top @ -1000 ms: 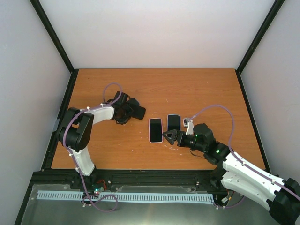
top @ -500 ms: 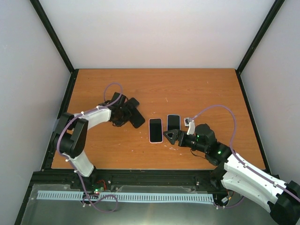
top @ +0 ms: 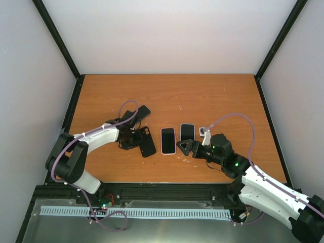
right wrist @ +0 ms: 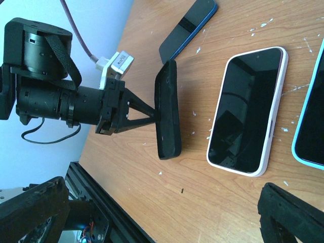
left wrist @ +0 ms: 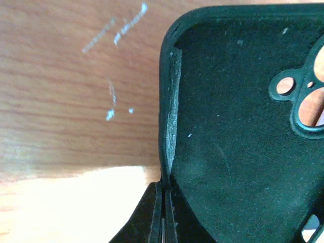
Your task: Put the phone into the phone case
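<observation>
The black phone case [top: 147, 143] hangs tilted on its side just left of a white-rimmed phone [top: 168, 140]. My left gripper [top: 133, 139] is shut on the case's side wall. In the left wrist view my fingertips [left wrist: 161, 212] pinch that wall, and the case's dark inside [left wrist: 238, 126] with its camera cut-out faces the camera. The right wrist view shows the case [right wrist: 167, 109] edge-on beside the white-rimmed phone [right wrist: 248, 109]. My right gripper [top: 184, 148] stands open just right of that phone, holding nothing.
A light-blue-rimmed phone [top: 187, 132] lies face up right of the white one. A dark blue phone [top: 141, 112] lies behind the left gripper, and the right wrist view shows this dark blue phone [right wrist: 190, 25] too. The table's front edge [right wrist: 96, 202] runs close by.
The left gripper has carried the black case toward the table's front edge, up beside the white-rimmed phone. The dark blue phone now shows behind it. The right arm stays still.
</observation>
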`<state>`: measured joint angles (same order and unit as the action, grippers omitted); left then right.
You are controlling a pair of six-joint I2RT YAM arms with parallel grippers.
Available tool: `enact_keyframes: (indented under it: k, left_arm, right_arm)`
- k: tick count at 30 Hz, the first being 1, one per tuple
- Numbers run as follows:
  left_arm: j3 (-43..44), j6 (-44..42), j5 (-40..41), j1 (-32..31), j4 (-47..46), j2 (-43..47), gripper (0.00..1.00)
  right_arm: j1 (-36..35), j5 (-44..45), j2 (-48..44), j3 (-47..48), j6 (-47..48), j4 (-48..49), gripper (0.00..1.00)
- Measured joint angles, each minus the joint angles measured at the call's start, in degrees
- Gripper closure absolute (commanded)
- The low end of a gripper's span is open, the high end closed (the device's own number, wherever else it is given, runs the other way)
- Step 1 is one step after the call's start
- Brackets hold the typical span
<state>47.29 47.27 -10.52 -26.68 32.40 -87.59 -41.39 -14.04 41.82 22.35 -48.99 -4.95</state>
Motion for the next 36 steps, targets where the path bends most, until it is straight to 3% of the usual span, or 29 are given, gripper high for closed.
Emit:
enact_keyframes:
  k: [12, 14, 23, 26, 36]
  left_arm:
    - [0.0, -0.5, 1.3, -3.7, 1.8, -2.8, 0.89]
    - [0.2, -0.8, 1.3, -3.8, 2.0, -3.0, 0.81]
    - [2.4, -2.5, 1.9, -4.0, 4.0, -3.0, 0.28]
    - [5.1, -3.2, 2.7, -4.0, 4.9, -3.0, 0.02]
    - [17.3, -9.0, 5.0, -1.4, 4.4, -4.2, 0.00]
  right_arm:
    - [0.0, 1.0, -1.4, -1.0, -0.3, -0.1, 0.00]
    - [0.0, 1.3, -1.5, -1.0, -0.3, -0.1, 0.00]
    - [0.0, 1.6, -1.6, -1.1, -0.3, -0.2, 0.00]
    - [0.0, 1.7, -1.9, -1.1, -0.3, -0.2, 0.00]
    - [0.0, 1.9, -2.9, -1.1, -0.1, -1.3, 0.00]
